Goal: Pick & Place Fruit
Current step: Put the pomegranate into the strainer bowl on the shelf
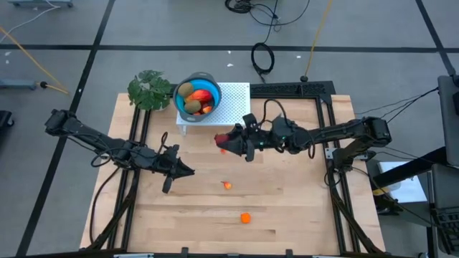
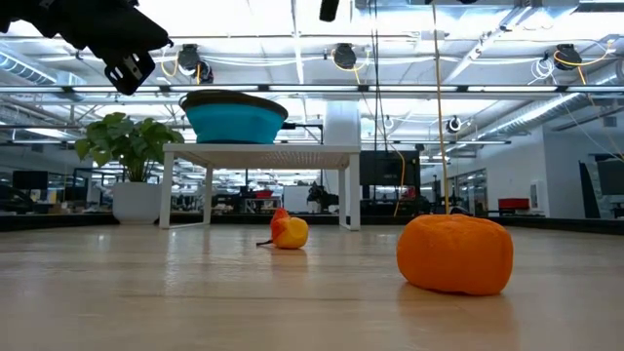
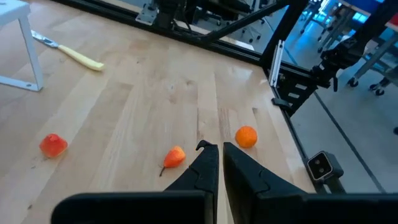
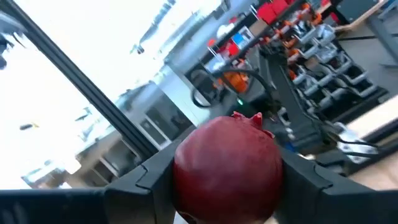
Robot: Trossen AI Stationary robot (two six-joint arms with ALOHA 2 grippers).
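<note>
The right gripper (image 4: pixel 227 186) fingers clamp a dark red ball (image 4: pixel 227 168) near the blue bowl (image 1: pixel 198 93); the left gripper (image 3: pixel 221 155) fingers are closed, empty, above the worktop (image 1: pixel 287 208).

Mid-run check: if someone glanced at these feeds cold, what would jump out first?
Probably the dark red pomegranate clamped in the right end effector, just in front of the white stand carrying the blue fruit bowl. Next, the orange ball and small red-yellow fruit loose on the table.
</note>
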